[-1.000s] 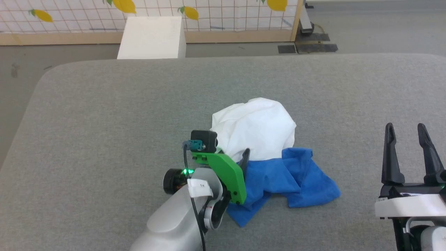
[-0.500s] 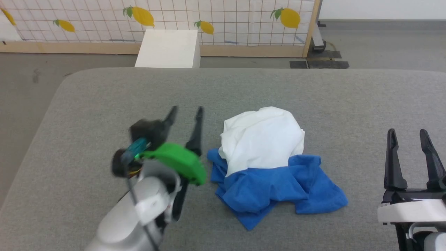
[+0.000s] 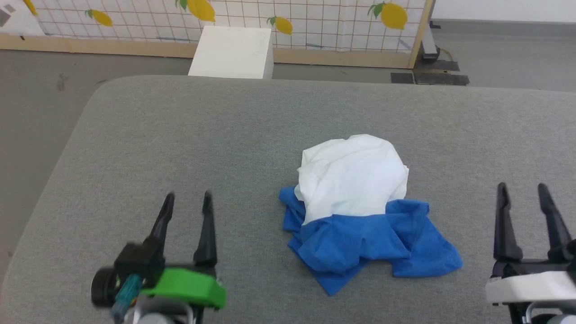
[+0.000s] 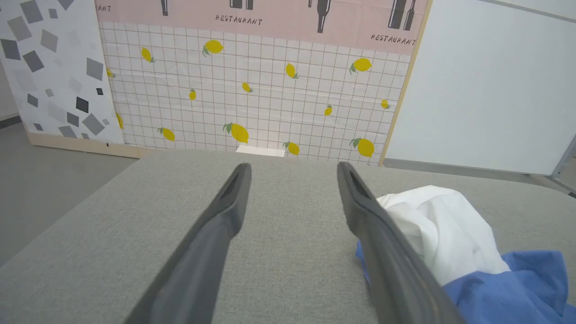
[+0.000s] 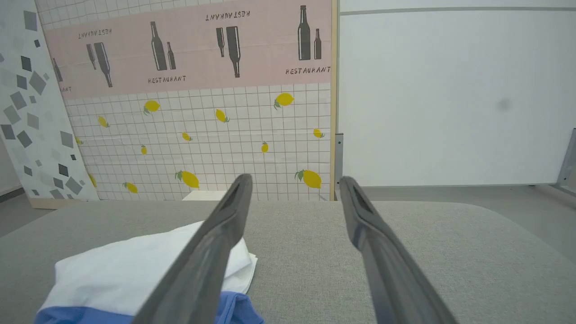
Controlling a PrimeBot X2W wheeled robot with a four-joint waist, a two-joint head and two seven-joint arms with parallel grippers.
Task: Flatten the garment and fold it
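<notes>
Crumpled white-and-blue thin-cloth garment (image 3: 355,211) lay heaped mid grey padded worktop (image 3: 180,135). Left gripper (image 3: 188,195) and right gripper (image 3: 522,186) both spread wide, empty, flanking it. Wrist views added pink RESTAURANT banner (image 5: 193,49). A second earlier left gripper was at the cloth; now well apart.
</notes>
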